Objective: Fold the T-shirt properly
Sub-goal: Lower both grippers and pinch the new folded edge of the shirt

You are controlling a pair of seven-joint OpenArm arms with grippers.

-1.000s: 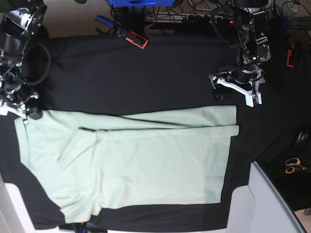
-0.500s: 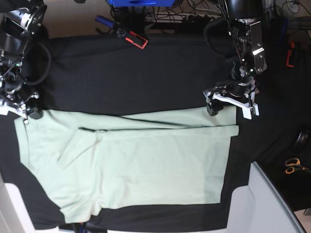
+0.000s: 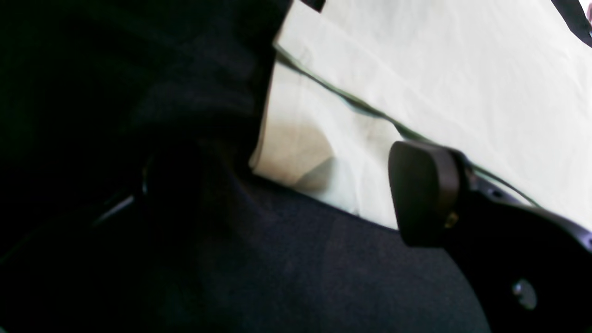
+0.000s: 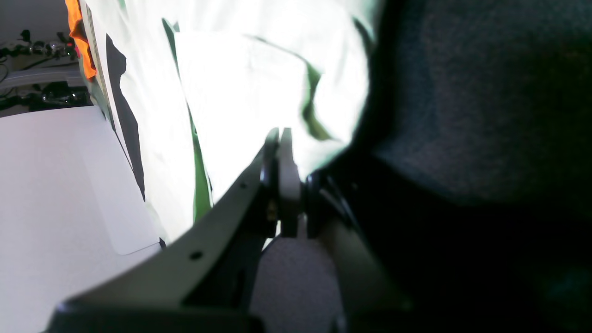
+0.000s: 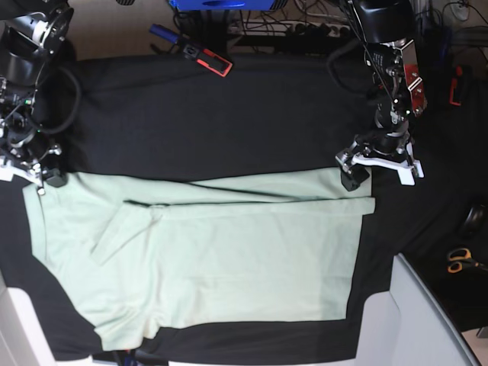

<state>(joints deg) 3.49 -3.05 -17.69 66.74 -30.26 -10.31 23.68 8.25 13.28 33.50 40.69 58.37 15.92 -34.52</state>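
Observation:
The pale mint-green T-shirt lies spread flat on the black tablecloth, with one long side folded over. My left gripper is open at the shirt's upper right corner. In the left wrist view that corner of the T-shirt lies between the widely parted fingers of the left gripper, with one black pad beside it. My right gripper sits at the shirt's upper left corner. In the right wrist view the right gripper is shut, pinching the puckered edge of the T-shirt.
A red and black tool lies at the far edge of the cloth. Yellow-handled scissors lie off to the right. White surfaces border the near right corner and the near left side.
My left gripper has come down from behind the shirt onto its upper right corner, staying open. The right arm and the shirt have not moved.

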